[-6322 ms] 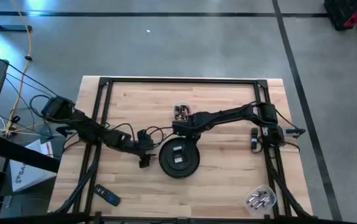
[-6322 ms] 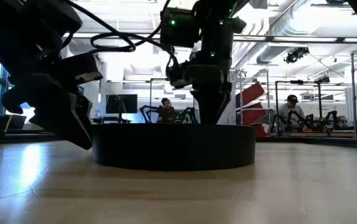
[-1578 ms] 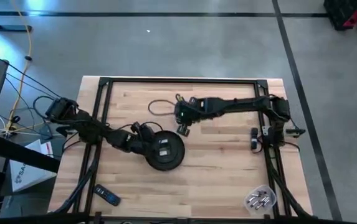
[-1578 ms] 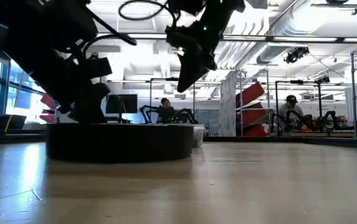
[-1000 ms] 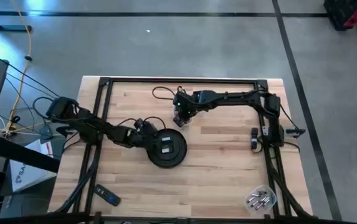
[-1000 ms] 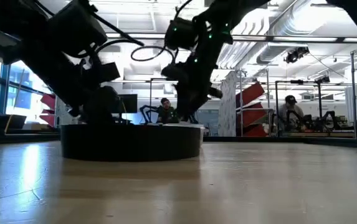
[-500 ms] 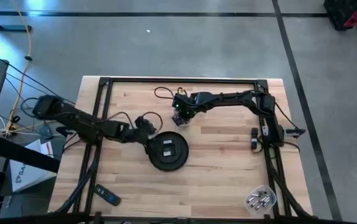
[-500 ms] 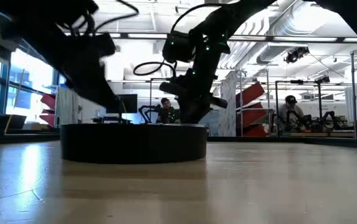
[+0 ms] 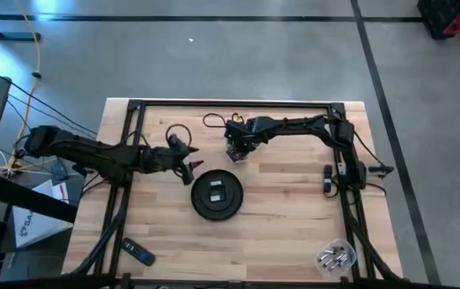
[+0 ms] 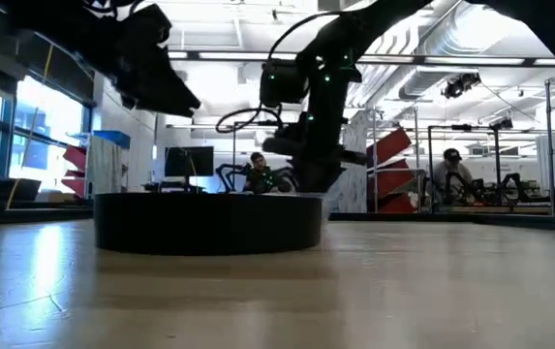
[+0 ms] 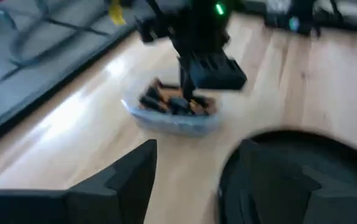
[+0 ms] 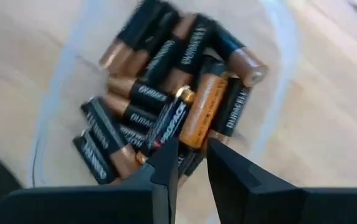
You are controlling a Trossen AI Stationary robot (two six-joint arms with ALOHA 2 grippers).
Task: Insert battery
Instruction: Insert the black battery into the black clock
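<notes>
Batteries (image 12: 166, 106) are lying heaped in a clear dish (image 9: 235, 152) near the far middle of the wooden surface (image 9: 294, 217), seen from above. The right tool (image 9: 235, 151) is reaching down over that dish, at about 1 o'clock from the round black device (image 9: 216, 195) sitting at the centre. The left tool (image 9: 188, 168) is hovering off the device's 10 o'clock edge, apart from it. A small remote (image 9: 138, 254) is lying near the front left corner, and a second clear dish (image 9: 335, 257) is resting at the front right.

From surface height, the black device (image 10: 207, 223) is filling the middle ground, the right tool (image 10: 311, 174) hanging just behind its far rim and the left tool (image 10: 156, 82) raised above it at 10 o'clock. People are sitting in the room beyond.

In the left wrist view, the left tool (image 11: 187, 180) is standing wide apart and gripping nothing, with the dish (image 11: 172, 115) and the right tool (image 11: 194, 93) dipping into it ahead.

In the right wrist view, the right tool (image 12: 194, 158) is narrowed to a slim gap, its tips among the batteries; whether one is gripped I cannot tell.
</notes>
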